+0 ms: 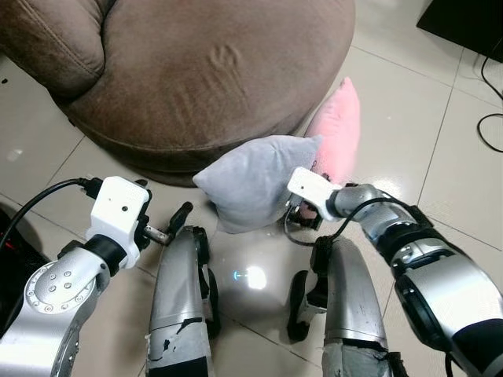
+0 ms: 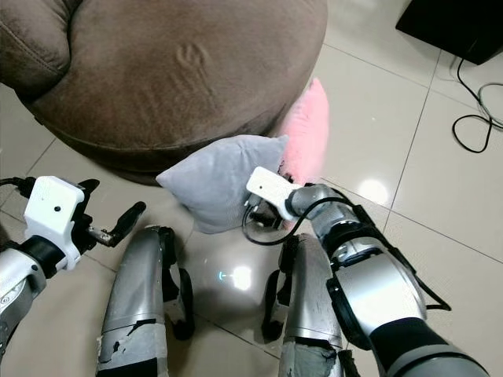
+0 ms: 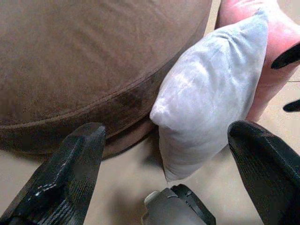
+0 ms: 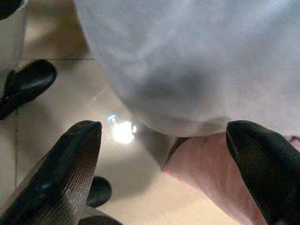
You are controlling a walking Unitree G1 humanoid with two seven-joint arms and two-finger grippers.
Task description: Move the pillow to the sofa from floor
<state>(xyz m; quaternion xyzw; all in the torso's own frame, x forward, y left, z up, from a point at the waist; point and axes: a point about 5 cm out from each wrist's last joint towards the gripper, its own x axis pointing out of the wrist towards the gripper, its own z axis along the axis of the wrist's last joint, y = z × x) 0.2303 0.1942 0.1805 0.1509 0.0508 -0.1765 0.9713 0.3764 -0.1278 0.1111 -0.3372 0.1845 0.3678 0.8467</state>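
Grey pillow: on the tiled floor, standing on a corner, leaning against the base of the brown sofa; about 12 o'clock from the robot's legs.
Pink pillow: upright behind the grey one at its 2 o'clock, touching it and the sofa's edge.
Right gripper: low at the grey pillow's right side, at 4 o'clock of it; fingers spread wide, nothing pinched, grey pillow and a pink corner seen between the tips in the wrist view.
Left gripper: at 8 o'clock of the grey pillow, apart from it, pointing toward it; fingers spread wide, holding nothing.
Sofa: round brown seat, top at 11–12 o'clock of the frame, no pillow on it.
Legs: two silver legs at 6 o'clock, feet on tile.
Cable: black, on the floor at 3 o'clock, well apart from the pillows.
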